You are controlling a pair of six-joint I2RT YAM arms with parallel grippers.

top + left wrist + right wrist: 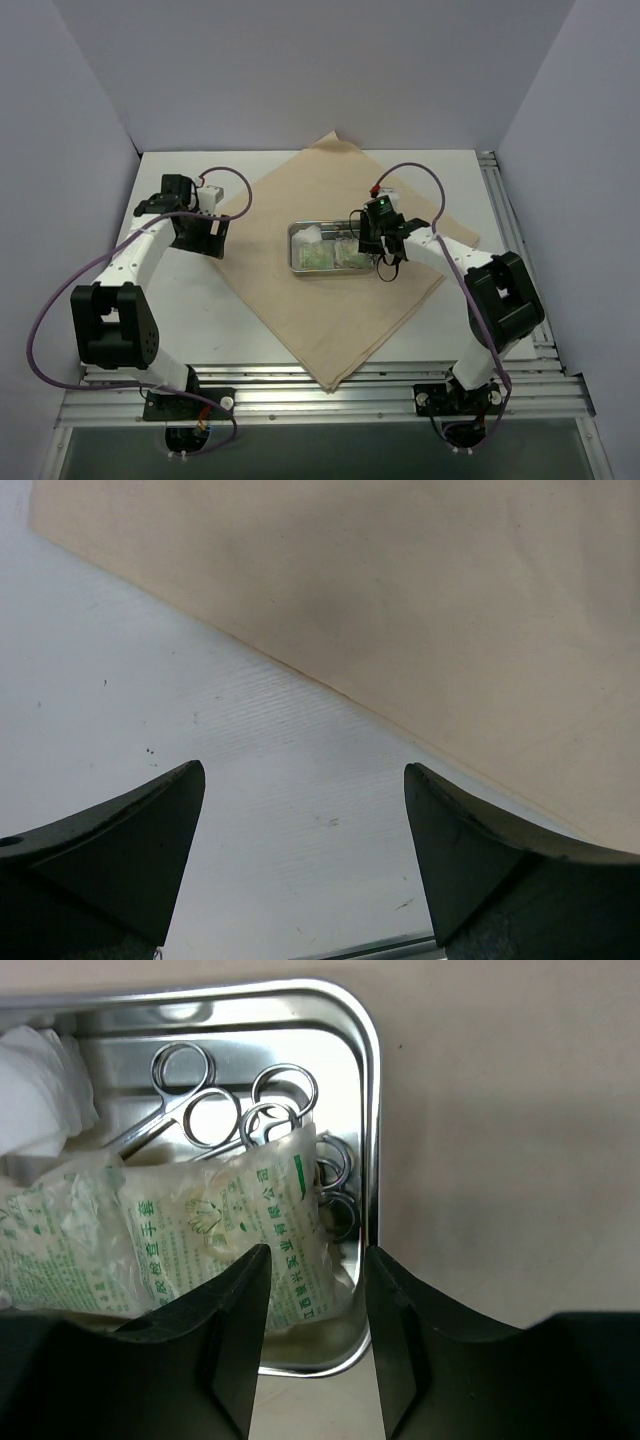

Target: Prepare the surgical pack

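Observation:
The tan cloth (340, 330) lies spread flat as a diamond on the white table. The steel tray (296, 262) sits at its middle, holding white gauze (310, 234) and green-printed packets (320, 257). In the right wrist view the tray (372, 1110) holds forceps (190, 1100), gauze (35, 1080) and packets (150, 1240). My right gripper (317, 1260) is open and empty, its fingers over the tray's near right corner; it also shows in the top view (372, 240). My left gripper (305, 780) is open and empty over bare table (200, 710), just off the cloth's left edge (450, 600); in the top view it (205, 235) is left of the tray.
White walls enclose the table at the back and both sides. Aluminium rails run along the near edge (320, 395) and the right edge (490, 190). Purple cables loop beside both arms.

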